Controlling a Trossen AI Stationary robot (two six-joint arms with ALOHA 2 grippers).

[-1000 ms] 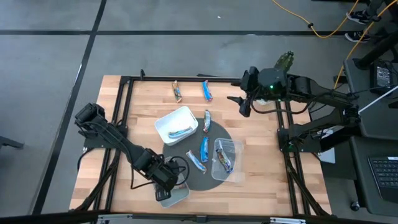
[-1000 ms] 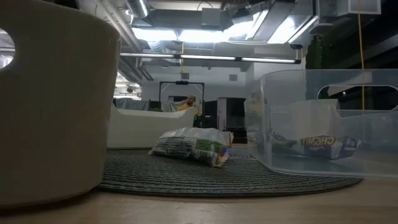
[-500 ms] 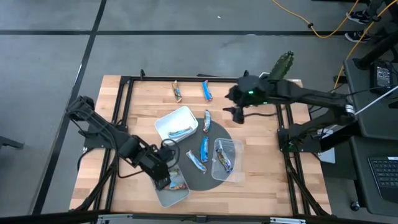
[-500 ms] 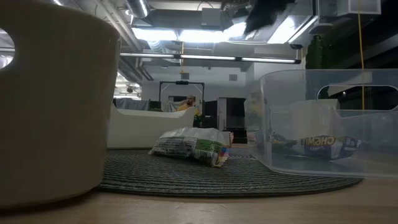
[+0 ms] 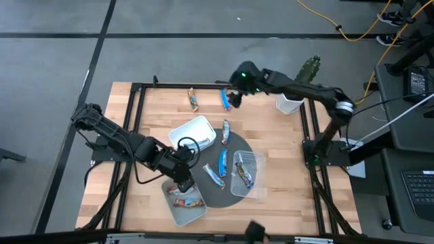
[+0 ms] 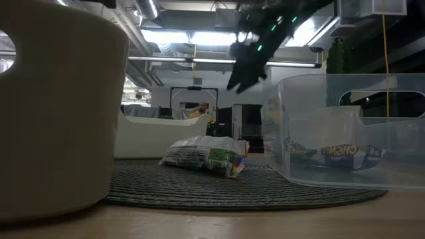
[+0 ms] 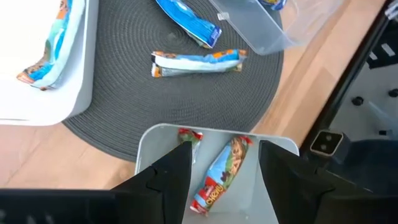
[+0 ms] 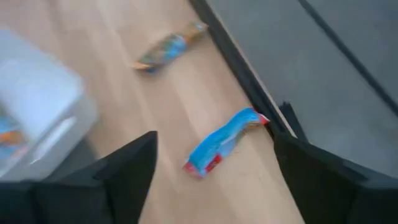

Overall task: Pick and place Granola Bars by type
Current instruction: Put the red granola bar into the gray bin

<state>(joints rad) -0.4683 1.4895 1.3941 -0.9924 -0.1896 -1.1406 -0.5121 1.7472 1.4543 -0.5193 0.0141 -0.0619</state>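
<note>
My left gripper (image 5: 182, 183) is open and empty above the near white tub (image 5: 178, 211). Two red-brown granola bars (image 7: 217, 180) lie in that tub, between my fingers in the left wrist view. My right gripper (image 5: 234, 99) is open and empty over the table's far edge, its fingers on either side of a blue bar (image 8: 227, 142) that lies flat on the wood. Another bar (image 5: 193, 99) lies to its left. Three blue bars (image 5: 222, 161) lie on or by the round grey mat (image 5: 215, 193). One blue bar (image 5: 196, 144) lies in the far white tub (image 5: 183, 130), and one in the clear tub (image 5: 247, 169).
A black frame rail (image 5: 203, 86) runs along the table's far edge just behind the blue bar. A white cup (image 5: 288, 105) stands at the far right. In the low view, a bar (image 6: 206, 156) lies on the mat between the white tub (image 6: 60, 113) and the clear tub (image 6: 352, 133).
My right gripper has swung from the far right toward the table's left and far edge, ending over the blue bar there. My left gripper has drawn back from over the near white tub toward the far side, uncovering the red-brown bars in it.
</note>
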